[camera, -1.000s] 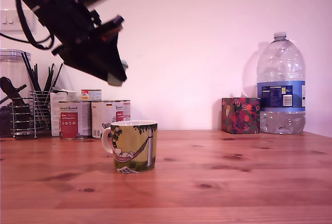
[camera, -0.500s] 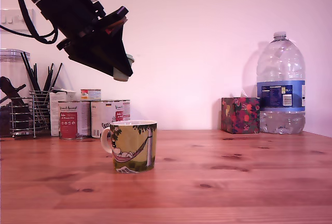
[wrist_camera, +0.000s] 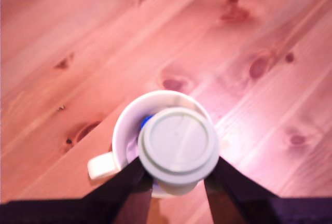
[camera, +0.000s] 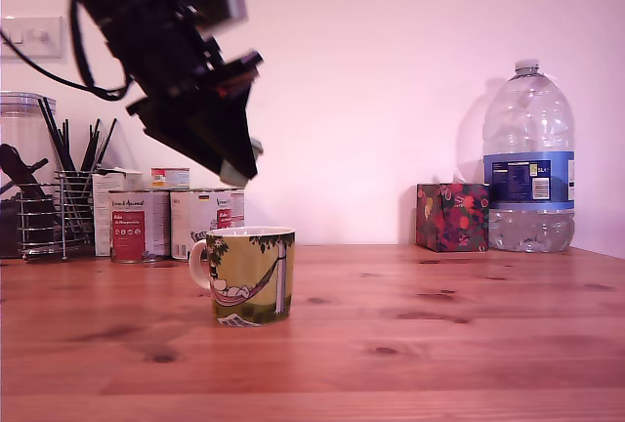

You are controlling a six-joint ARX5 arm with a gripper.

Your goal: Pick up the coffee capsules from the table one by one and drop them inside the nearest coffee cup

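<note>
Above the reddish-brown wooden table [camera: 439, 334], in the exterior view, the black gripper [camera: 237, 170] hangs tilted over the yellow-green coffee cup [camera: 250, 274], its tip clear of the cup's pale rim. A small pale capsule [camera: 239, 169] shows at the tip, clamped between the jaws and directly over the cup's opening. The cup stands upright on the table with its white handle toward the exterior view's left and a hammock-and-tree picture on its side. Behind it, toward the exterior view's left, stand red-and-white labelled tin cans [camera: 172, 219] and a wire utensil holder [camera: 54, 209] with dark utensils; a white wall switch [camera: 31, 37] sits higher on the wall. Toward the exterior view's right, well apart from the cup, a floral box [camera: 452, 217] stands just beside a large clear water bottle [camera: 528, 160] with a blue label. From the wrist view, the gripper [wrist_camera: 177, 175] pinches the grey-green capsule [wrist_camera: 177, 142], its flat round face toward the camera, with a dark finger on either side. The capsule covers much of the cup [wrist_camera: 124, 133] below; something small and blue [wrist_camera: 146, 122] lies inside the cup, too hidden to tell what. The table [wrist_camera: 78, 42] shows grain and dark knots.
</note>
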